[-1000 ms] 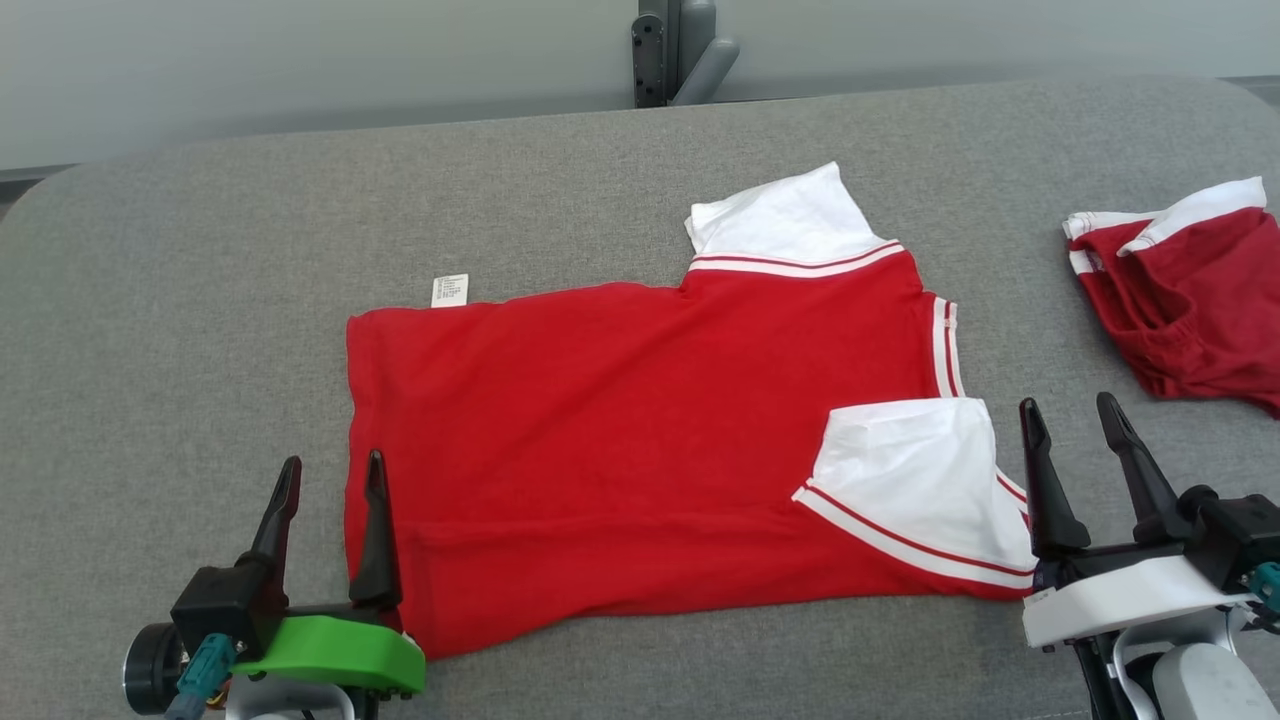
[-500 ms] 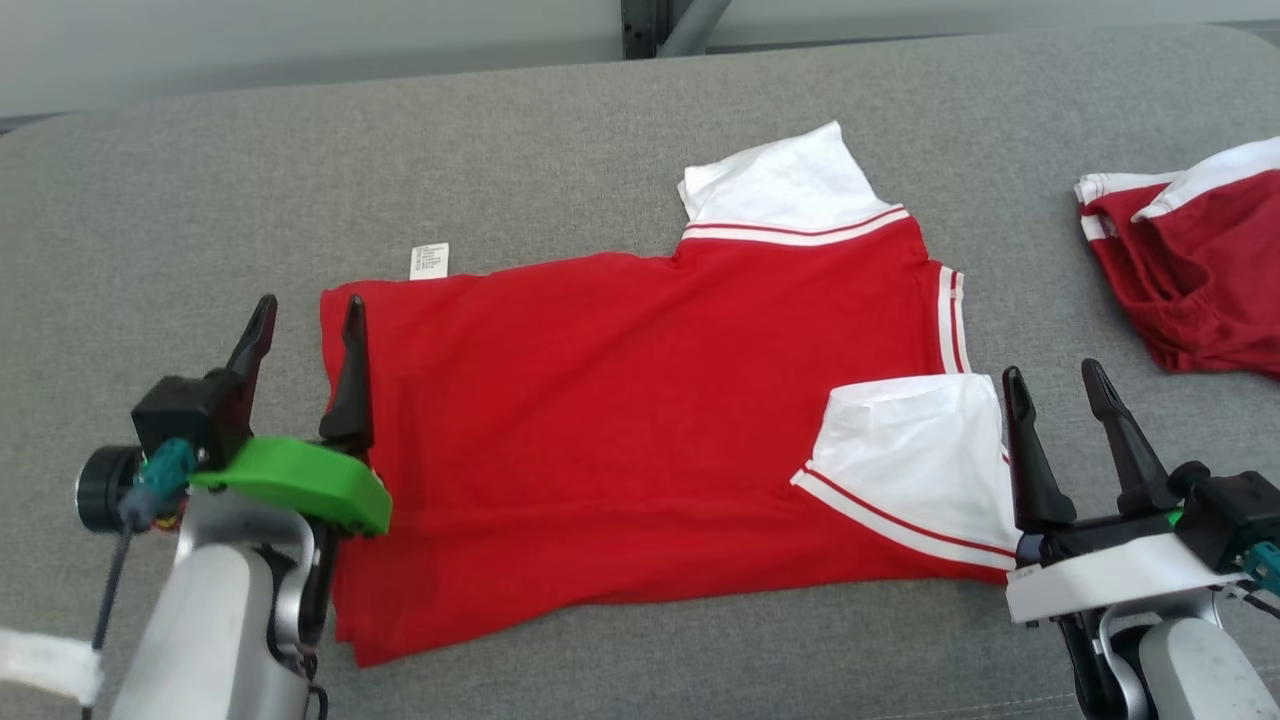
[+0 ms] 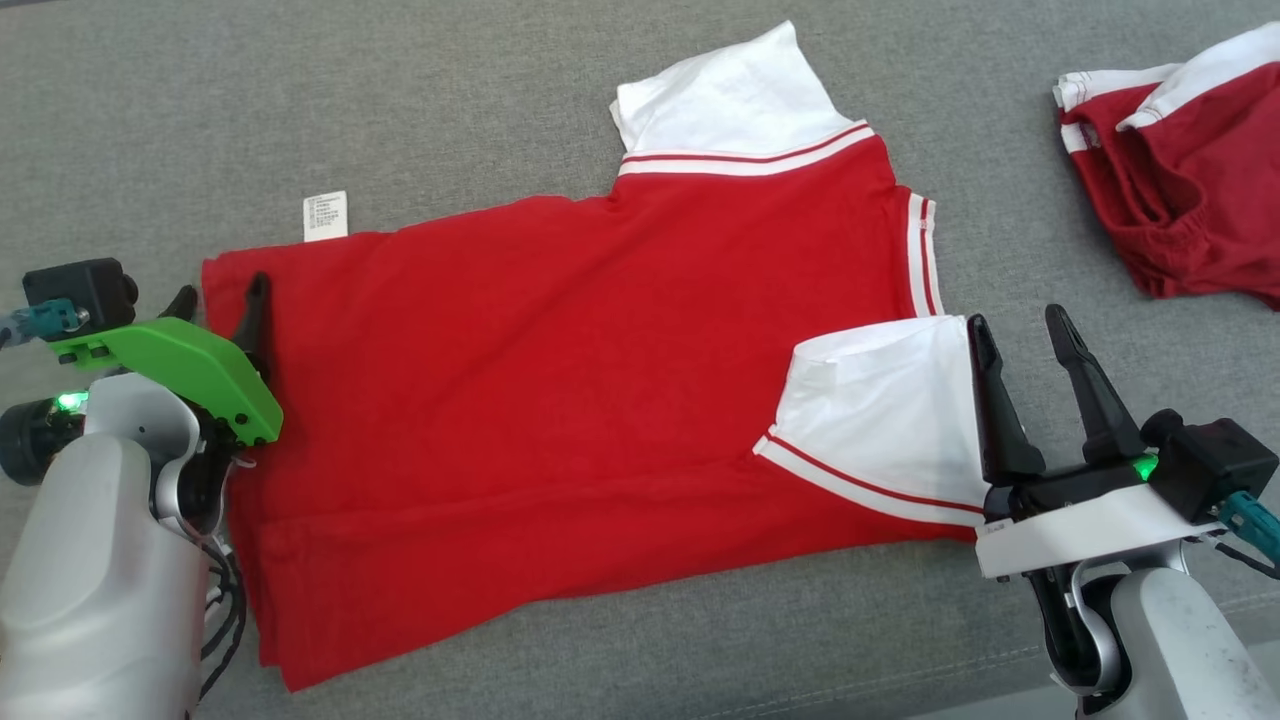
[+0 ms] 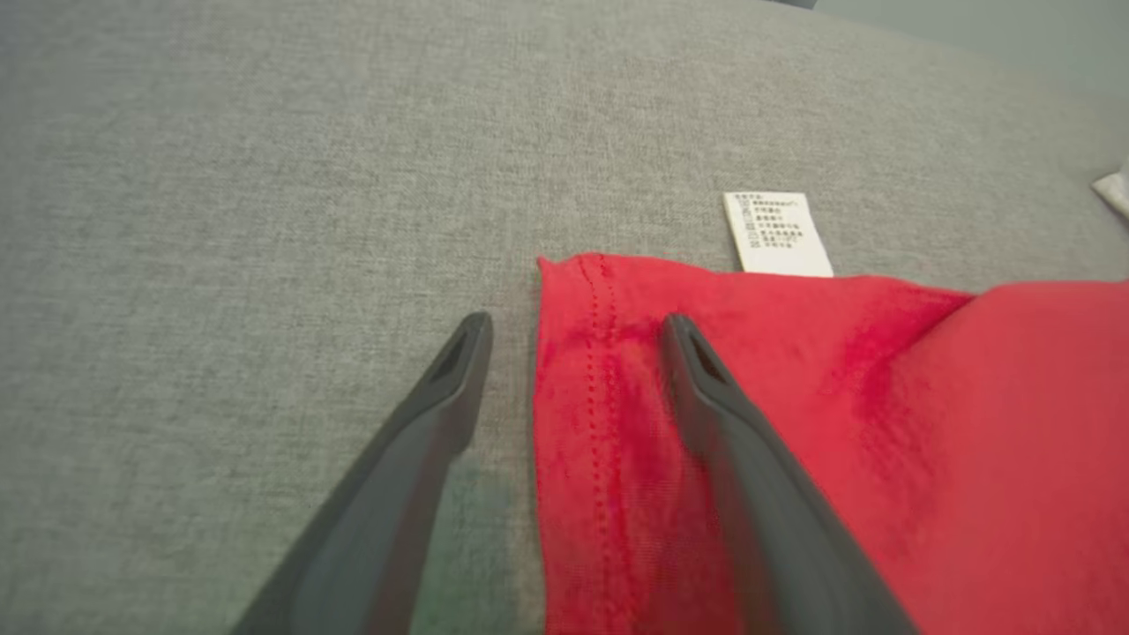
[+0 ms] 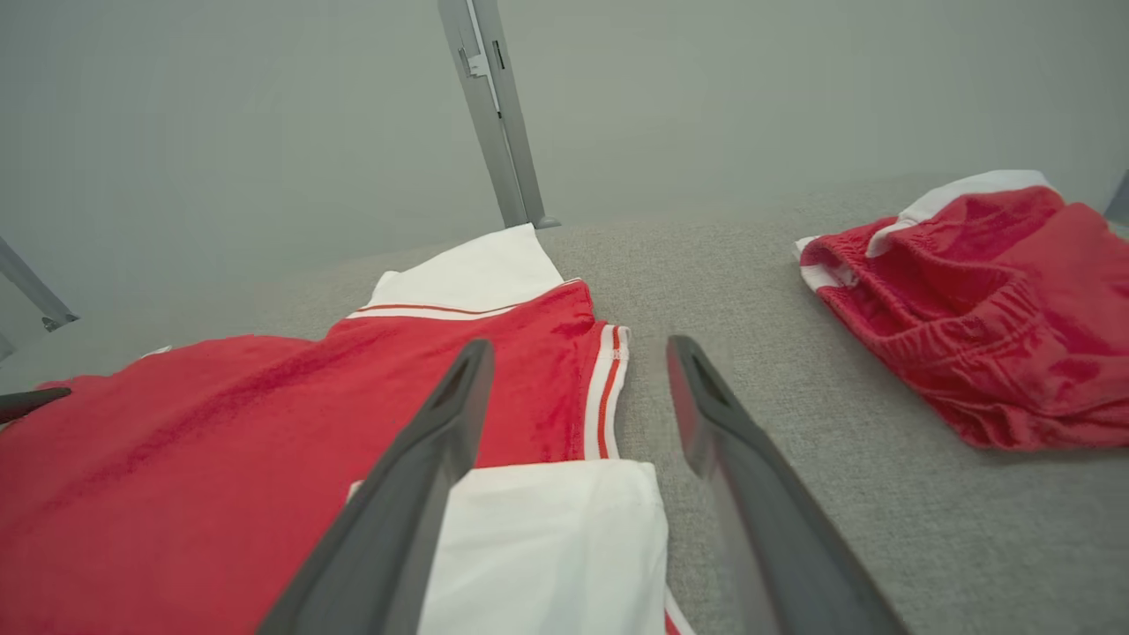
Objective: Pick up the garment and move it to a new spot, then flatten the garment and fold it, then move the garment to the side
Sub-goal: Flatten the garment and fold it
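Note:
A red shirt (image 3: 560, 380) with white sleeves lies spread flat on the grey surface (image 3: 150, 120), hem to the left, collar end to the right. My left gripper (image 3: 220, 302) is open at the hem's far corner; in the left wrist view it (image 4: 578, 326) straddles the stitched hem edge (image 4: 600, 370), one finger over the red cloth and the other over bare grey. My right gripper (image 3: 1012, 332) stands open beside the near white sleeve (image 3: 880, 410); the right wrist view has it (image 5: 578, 353) above the sleeve's edge (image 5: 547, 547).
A second, darker red garment (image 3: 1190, 180) with white trim lies bunched at the far right. A white care label (image 3: 326, 216) sticks out from the shirt's far edge. A grey post (image 5: 494, 115) stands behind the surface.
The left gripper has travelled forward along the shirt's left edge to the far hem corner. The head camera tilted down, shifting the whole picture. The right gripper has kept its place by the sleeve.

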Tool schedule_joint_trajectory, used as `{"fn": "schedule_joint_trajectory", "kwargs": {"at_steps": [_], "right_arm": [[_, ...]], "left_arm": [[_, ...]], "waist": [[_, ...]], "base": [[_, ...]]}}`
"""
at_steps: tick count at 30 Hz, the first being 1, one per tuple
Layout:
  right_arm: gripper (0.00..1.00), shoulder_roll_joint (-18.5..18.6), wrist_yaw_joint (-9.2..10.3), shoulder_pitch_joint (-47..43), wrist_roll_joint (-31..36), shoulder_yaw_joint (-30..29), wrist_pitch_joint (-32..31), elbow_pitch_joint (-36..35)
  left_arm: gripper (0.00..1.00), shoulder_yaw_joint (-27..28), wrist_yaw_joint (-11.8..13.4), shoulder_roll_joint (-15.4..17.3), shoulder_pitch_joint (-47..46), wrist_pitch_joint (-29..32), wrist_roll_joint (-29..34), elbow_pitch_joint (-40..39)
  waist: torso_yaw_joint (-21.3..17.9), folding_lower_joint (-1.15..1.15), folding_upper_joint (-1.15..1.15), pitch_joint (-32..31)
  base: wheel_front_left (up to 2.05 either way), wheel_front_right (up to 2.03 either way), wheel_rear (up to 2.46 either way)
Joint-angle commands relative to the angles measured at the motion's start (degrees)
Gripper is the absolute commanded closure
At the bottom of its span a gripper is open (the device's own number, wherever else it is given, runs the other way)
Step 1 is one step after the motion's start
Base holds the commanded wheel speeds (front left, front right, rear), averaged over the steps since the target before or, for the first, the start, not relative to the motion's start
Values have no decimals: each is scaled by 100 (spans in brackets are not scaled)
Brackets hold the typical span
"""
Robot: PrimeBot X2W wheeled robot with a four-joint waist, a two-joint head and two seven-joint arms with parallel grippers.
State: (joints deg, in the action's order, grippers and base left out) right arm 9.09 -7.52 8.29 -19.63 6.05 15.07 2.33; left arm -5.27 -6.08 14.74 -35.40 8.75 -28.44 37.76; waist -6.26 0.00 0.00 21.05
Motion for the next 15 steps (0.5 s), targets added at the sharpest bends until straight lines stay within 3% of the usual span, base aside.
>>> {"fn": "schedule_joint_trajectory", "kwargs": {"at_steps": [1,5,7,8,15], "right_arm": [[0,-2,7,64,-31,-15,23,17],[0,46,7,126,-69,-59,23,70],[0,98,7,203,-86,-107,23,107],[0,119,7,271,-115,-149,23,127],[0,396,7,1282,-332,-373,23,613]], "left_arm": [[0,8,-34,54,-131,-20,-42,83],[0,-57,-88,59,-278,-12,-173,521],[63,-130,-109,64,-330,-48,-224,663],[100,-170,-114,68,-351,-51,-241,722],[100,-497,-141,18,-604,-377,-224,875]], "waist": [[-139,0,0,144],[-148,0,0,167],[-142,0,0,166],[-139,0,0,168],[42,0,0,278]], "base": [[0,0,0],[0,0,0],[0,0,0],[0,0,0],[0,0,0]]}}
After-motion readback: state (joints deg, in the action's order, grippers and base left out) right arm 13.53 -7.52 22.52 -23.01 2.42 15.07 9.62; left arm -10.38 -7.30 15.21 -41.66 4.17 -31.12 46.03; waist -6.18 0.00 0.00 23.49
